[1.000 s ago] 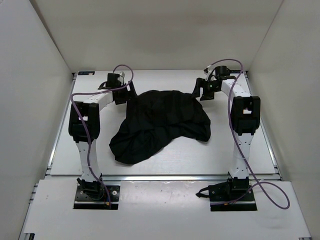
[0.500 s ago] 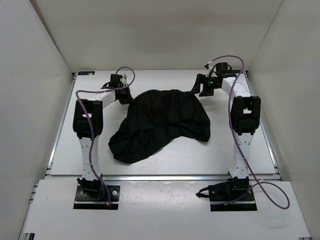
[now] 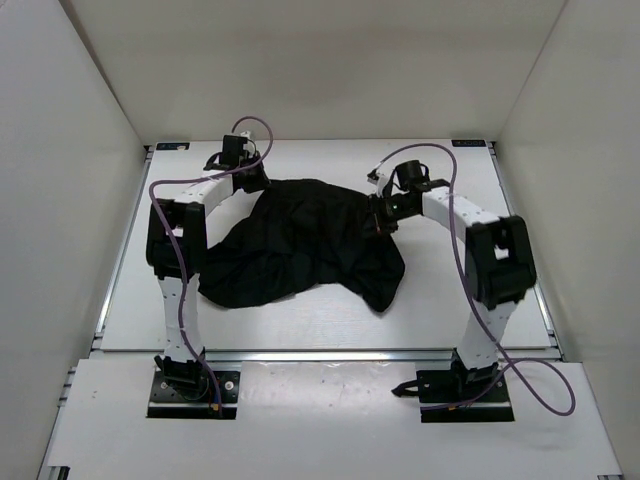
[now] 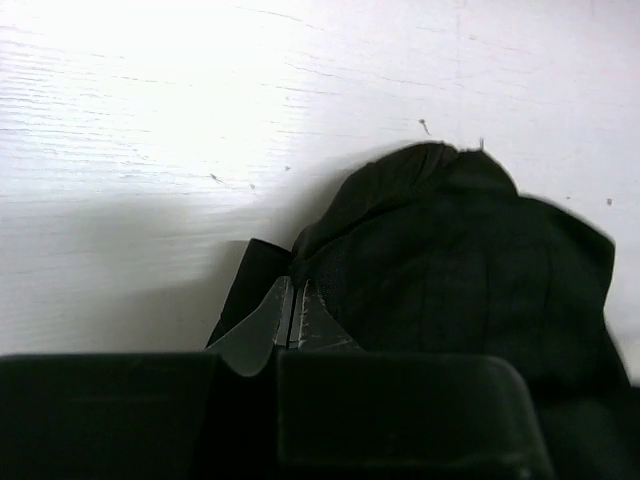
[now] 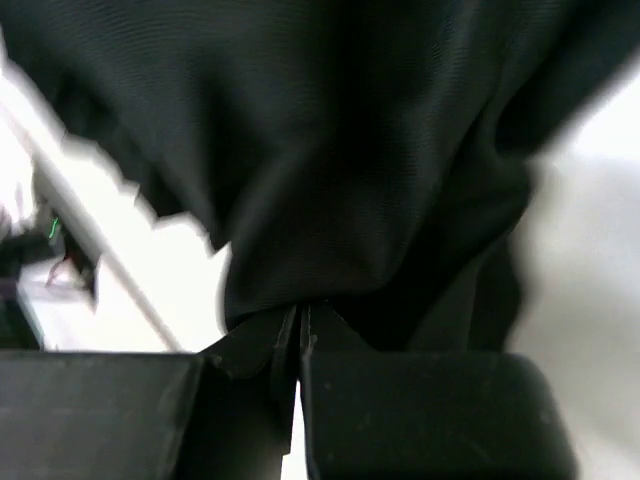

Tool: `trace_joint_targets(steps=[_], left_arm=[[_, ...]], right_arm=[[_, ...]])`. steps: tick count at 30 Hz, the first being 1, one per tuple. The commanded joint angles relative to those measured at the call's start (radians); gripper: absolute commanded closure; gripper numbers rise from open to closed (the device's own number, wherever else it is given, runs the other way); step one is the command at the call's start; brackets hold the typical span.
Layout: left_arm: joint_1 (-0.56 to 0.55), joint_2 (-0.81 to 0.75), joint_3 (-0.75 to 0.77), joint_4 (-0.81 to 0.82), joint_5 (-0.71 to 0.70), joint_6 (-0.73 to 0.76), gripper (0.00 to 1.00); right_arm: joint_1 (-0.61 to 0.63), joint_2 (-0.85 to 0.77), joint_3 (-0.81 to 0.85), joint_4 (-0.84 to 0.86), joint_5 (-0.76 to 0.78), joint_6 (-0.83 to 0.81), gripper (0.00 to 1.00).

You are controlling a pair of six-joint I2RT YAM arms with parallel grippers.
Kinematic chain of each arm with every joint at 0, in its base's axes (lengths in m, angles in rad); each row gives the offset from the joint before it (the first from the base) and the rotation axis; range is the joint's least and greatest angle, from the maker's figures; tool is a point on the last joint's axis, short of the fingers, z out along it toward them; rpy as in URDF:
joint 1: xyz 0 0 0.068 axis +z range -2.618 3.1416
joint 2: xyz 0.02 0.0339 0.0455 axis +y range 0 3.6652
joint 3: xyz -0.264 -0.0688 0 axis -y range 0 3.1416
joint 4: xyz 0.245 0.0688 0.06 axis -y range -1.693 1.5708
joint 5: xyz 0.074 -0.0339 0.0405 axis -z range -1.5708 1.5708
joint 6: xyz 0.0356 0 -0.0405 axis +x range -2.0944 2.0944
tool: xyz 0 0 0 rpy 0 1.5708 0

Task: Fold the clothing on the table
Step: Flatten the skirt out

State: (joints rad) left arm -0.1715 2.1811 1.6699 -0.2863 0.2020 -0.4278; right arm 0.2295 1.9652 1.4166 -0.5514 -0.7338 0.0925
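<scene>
Black clothing (image 3: 300, 250) pinched by left end effector (image 4: 292, 308), right end effector (image 5: 298, 325).

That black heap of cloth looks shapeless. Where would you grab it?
At its far edge, from above, one pinch near each end: the clothing lies in a low crumpled heap on the table, and that rim is thin and spread wide.

In the right wrist view the clothing (image 5: 350, 150) is blurred and runs off the frame at 12 and 3 o'clock. The smear at 9 o'clock cannot be identified. From above, the right gripper (image 3: 381, 214) merges with the black fabric, its fingertips hidden. The left wrist view cuts the clothing off at 3 o'clock, and the left gripper (image 4: 292, 312), pinched together, probably grips a fold edge.
</scene>
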Motion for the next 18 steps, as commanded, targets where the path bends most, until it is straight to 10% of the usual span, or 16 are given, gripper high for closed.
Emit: trace_joint_targets(steps=[1, 7, 11, 18], left_arm=[[-0.019, -0.104, 0.016, 0.001, -0.016, 0.006, 1.0], [-0.031, -0.161, -0.058, 0.035, -0.021, -0.012, 1.0], [-0.036, -0.202, -0.082, 0.03, -0.004, -0.009, 1.0], [-0.04, -0.25, -0.096, 0.022, 0.02, 0.017, 1.0]], right_arm=[[0.046, -0.244, -0.125, 0.056, -0.091, -0.008, 1.0], [0.191, -0.549, -0.46, 0.082, -0.225, 0.056, 0.99], [0.174, -0.647, -0.594, 0.1, -0.107, 0.107, 0.65], [-0.097, -0.658, -0.598, 0.289, 0.088, 0.184, 0.42]])
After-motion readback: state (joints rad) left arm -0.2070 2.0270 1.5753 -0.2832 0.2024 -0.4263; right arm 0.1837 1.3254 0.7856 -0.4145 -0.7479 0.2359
